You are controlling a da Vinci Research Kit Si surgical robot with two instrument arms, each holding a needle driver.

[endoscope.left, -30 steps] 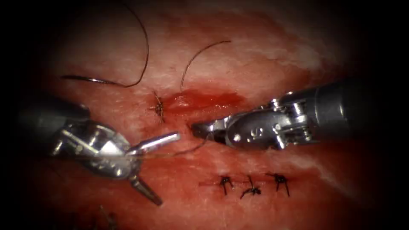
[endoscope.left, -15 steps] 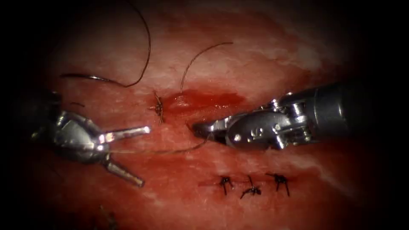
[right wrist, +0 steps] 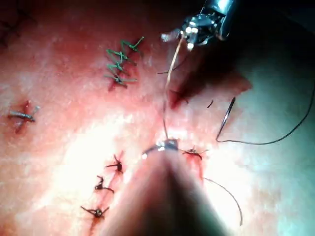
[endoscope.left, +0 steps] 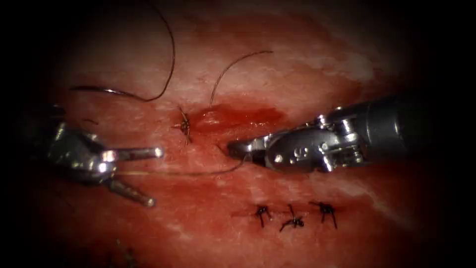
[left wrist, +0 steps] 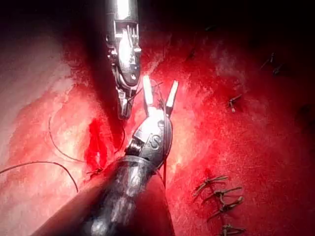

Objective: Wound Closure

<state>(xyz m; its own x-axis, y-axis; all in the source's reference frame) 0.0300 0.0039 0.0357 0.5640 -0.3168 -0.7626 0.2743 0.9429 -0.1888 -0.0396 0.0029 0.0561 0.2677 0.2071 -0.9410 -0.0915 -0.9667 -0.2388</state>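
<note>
At cut [endoscope.left: 233, 116]: right tool [endoscope.left: 235, 148] clamped on thread [endoscope.left: 198, 173]; left tool [endoscope.left: 151, 176] withdrawing left, jaws apart, empty. Needle [endoscope.left: 106, 92] lies free on tissue [endoscope.left: 297, 64], upper left.

Endoscope above and in front of the tissue [endoscope.left: 307, 64]; 2 close shaft-mounted wrist views sharing its stitched cut.

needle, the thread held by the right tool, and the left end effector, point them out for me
needle [endoscope.left: 106, 92], endoscope view, on its curved body lying on the tissue
thread [endoscope.left: 198, 173], endoscope view, mid-strand between the two tools
left end effector [endoscope.left: 152, 177], endoscope view, midway between its open tips, holding nothing
</note>
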